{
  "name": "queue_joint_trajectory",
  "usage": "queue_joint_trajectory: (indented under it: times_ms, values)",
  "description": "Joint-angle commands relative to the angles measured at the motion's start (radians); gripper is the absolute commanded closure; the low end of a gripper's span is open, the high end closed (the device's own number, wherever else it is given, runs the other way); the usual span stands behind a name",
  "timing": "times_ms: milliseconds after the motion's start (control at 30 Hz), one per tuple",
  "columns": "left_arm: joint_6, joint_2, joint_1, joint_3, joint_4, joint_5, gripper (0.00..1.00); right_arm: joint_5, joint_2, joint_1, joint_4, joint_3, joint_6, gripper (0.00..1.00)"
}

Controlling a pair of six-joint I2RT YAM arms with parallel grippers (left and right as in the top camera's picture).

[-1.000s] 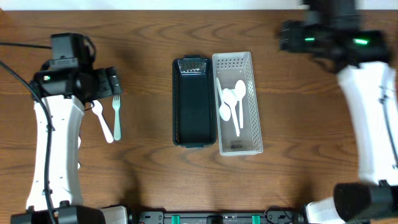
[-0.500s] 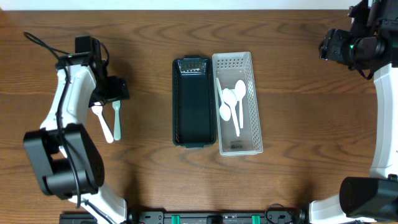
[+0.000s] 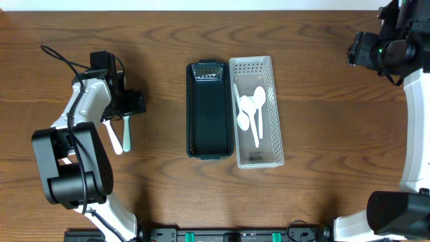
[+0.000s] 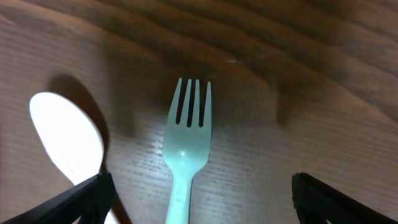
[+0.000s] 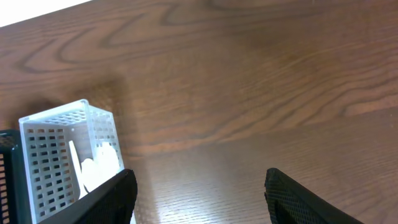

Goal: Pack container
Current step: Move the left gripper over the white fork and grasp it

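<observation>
Your left gripper point(image 4: 198, 198) is spread wide and empty, close over the wooden table point(image 4: 323, 93). The pale green plastic fork point(image 4: 188, 146) lies between its fingers, and the white plastic spoon point(image 4: 65, 134) sits beside one finger. The dark rectangular plastic container point(image 3: 209, 114) and the white perforated plastic basket point(image 3: 259, 66) sit well apart from it. Your right gripper point(image 5: 198, 193) is partly open, holding nothing, far from the basket.
</observation>
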Motion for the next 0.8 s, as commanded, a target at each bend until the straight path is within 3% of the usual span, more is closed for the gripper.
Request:
queue_joint_trajectory:
  times_ms: [0,400,767]
  values:
    - [0.036,0.02,0.002,-0.021,0.024,0.008,0.06,0.014,0.002,-0.006,-0.002,-0.002,-0.023,0.31]
    - [0.043,0.102,0.003,-0.021,0.08,0.006,0.06,0.015,0.002,-0.006,-0.011,-0.003,-0.026,0.31]
    - [0.043,0.103,0.003,-0.021,0.003,0.0,0.34,0.022,0.002,-0.006,-0.01,-0.003,-0.026,0.33]
